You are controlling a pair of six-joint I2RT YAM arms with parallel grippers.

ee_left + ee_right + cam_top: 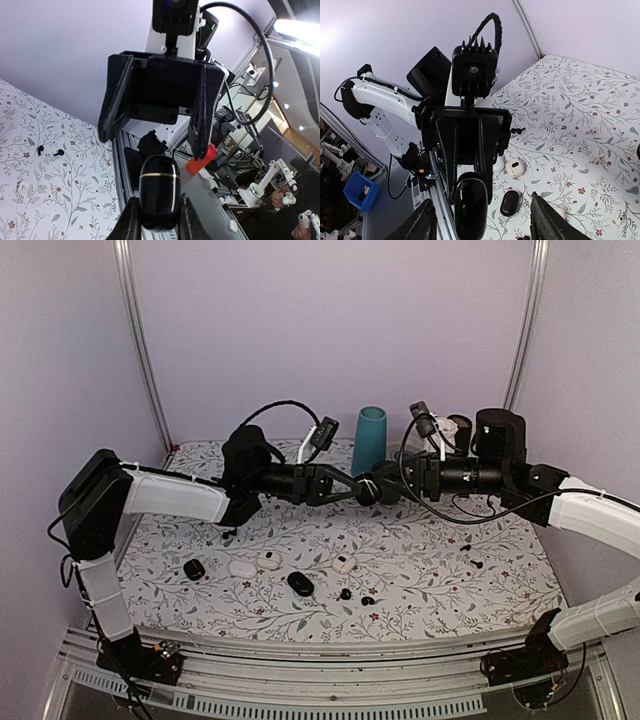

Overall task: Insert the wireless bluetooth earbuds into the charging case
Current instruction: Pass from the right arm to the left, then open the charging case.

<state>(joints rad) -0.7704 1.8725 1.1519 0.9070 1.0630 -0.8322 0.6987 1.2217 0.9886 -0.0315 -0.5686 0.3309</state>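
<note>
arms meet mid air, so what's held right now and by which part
The left gripper pinches the black charging case by the sides of its larger half, short of the gold seam. The right gripper is open around it, holding nothing.

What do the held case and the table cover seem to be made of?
Case: probably hard plastic, glossy black, with sharp highlights and a gold band. Cover: matte printed cloth or vinyl, floral, no glare; cannot tell which.
</note>
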